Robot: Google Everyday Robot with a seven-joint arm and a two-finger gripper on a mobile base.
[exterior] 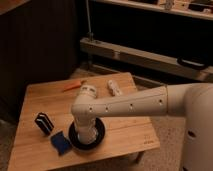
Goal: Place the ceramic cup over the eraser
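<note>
A small wooden bench (127, 137) carries everything. Near its back edge lie an orange pen (74, 86) and, a little to the right of it, a short white object (114, 88). A round black bowl (101, 131) sits near the front edge, and a flat blue block (60, 143) lies just beside the bowl on its left. The white arm (132, 105) reaches in from the robot's body (197, 127) at the right, bends over the middle of the bench and points straight down, covering most of the bowl. A long rail (142, 55) runs across the dark background.

The tool (86, 136) is above the bowl, at the arm's lower end. It is pressed nearly together, but I cannot tell whether it is pinching anything.

The eraser (44, 123), black with white stripes, stands on the left part of the bench, left of the bowl and the tool, apart from both, with the blue block in front of it. The cup cannot be made out apart from the white end of the arm above the bowl.
</note>
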